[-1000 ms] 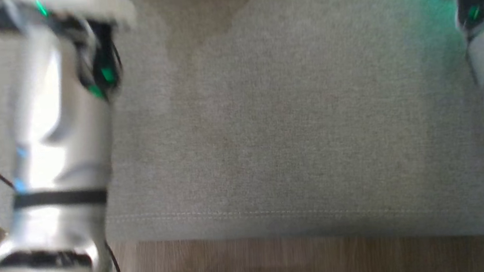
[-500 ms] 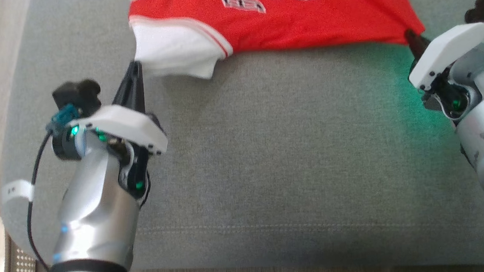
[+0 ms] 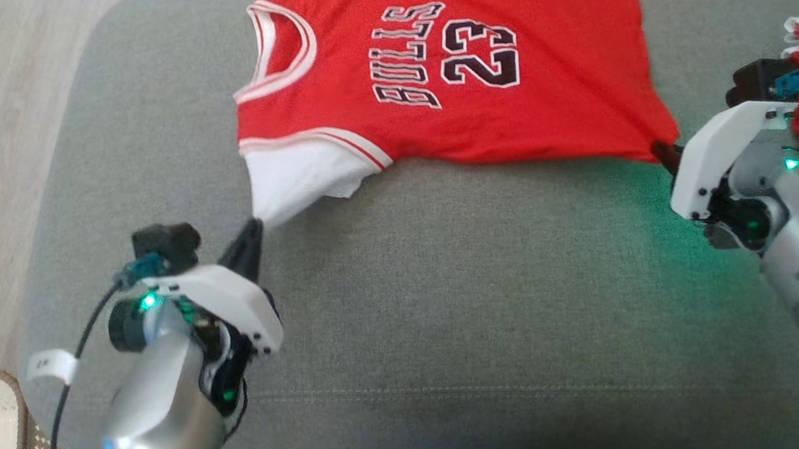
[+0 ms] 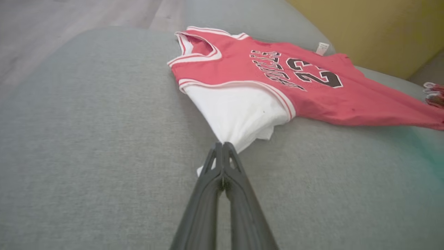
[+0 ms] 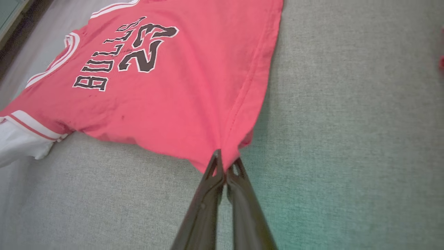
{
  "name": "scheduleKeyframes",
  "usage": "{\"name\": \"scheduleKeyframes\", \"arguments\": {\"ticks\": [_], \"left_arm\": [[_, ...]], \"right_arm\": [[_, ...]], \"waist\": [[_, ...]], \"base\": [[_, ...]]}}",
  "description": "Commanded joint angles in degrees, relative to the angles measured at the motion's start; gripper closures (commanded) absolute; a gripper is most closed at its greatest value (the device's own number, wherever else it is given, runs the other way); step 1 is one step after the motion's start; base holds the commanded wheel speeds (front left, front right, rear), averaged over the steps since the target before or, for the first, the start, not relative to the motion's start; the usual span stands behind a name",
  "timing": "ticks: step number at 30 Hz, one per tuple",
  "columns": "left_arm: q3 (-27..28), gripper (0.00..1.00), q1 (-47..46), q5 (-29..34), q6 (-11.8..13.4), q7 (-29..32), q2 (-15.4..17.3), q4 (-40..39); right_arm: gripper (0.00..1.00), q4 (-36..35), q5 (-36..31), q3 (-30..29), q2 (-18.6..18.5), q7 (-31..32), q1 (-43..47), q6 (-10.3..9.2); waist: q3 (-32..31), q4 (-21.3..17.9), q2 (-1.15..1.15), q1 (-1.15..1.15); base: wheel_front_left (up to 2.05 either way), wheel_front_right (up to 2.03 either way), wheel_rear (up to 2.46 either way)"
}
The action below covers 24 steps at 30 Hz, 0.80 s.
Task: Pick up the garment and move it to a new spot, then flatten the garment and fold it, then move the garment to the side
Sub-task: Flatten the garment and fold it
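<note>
Garment is lying soft and light along the cushion's far edge, and I'm pinching it with left gripper clamped on the white corner and right gripper on the red hem corner.

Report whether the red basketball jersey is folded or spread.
Spread: red basketball jersey lies flat on grey cushion, lettering fully showing.

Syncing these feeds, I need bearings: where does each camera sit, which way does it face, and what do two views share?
Head view: on the head, facing down at the red jersey on the grey cushion; both forearms, left gripper and right gripper show.
Left wrist view: on that wrist, along shut fingers pinching the jersey's white part.
Right wrist view: on that wrist, along shut fingers pinching a red corner.
Shared: both wrist views show the BULLS 23 print.
</note>
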Motion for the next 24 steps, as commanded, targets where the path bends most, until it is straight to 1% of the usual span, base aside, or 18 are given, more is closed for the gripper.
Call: {"name": "scheduleKeyframes", "arguments": {"ticks": [1,6,10,15,24], "left_arm": [[0.95,1.00,-0.75,-0.90,-0.33,0.31,2.63,-2.25],[-3.03,1.00,2.16,-5.56,-0.34,3.23,6.26,-6.79],[-4.74,1.00,3.90,-9.50,-0.34,5.32,9.13,-10.28],[-7.05,1.00,6.16,-14.60,-0.34,10.25,12.27,-15.68],[-9.36,1.00,10.38,-24.35,-0.35,19.15,18.66,-26.11]], "right_arm": [[1.00,-1.72,0.55,0.98,-1.03,0.31,0.90,-0.01],[1.00,-3.47,1.39,3.88,-3.96,2.16,2.11,-0.01],[1.00,-4.76,2.00,6.53,-5.62,3.71,3.28,-0.01],[1.00,-7.68,3.80,10.34,-7.71,6.97,5.52,-0.01],[1.00,-12.20,8.46,15.31,-11.78,13.25,8.46,-0.01]], "waist": [[-0.28,0.18,0.00,0.00],[-1.36,0.50,0.00,0.00],[-2.53,0.68,0.00,0.00],[-3.54,0.81,0.00,0.00],[-4.93,0.64,0.00,0.00]], "base": [[0.00,0.00,0.00],[0.00,0.00,0.00],[0.00,0.00,0.00],[0.00,0.00,0.00],[0.00,0.00,0.00]]}}
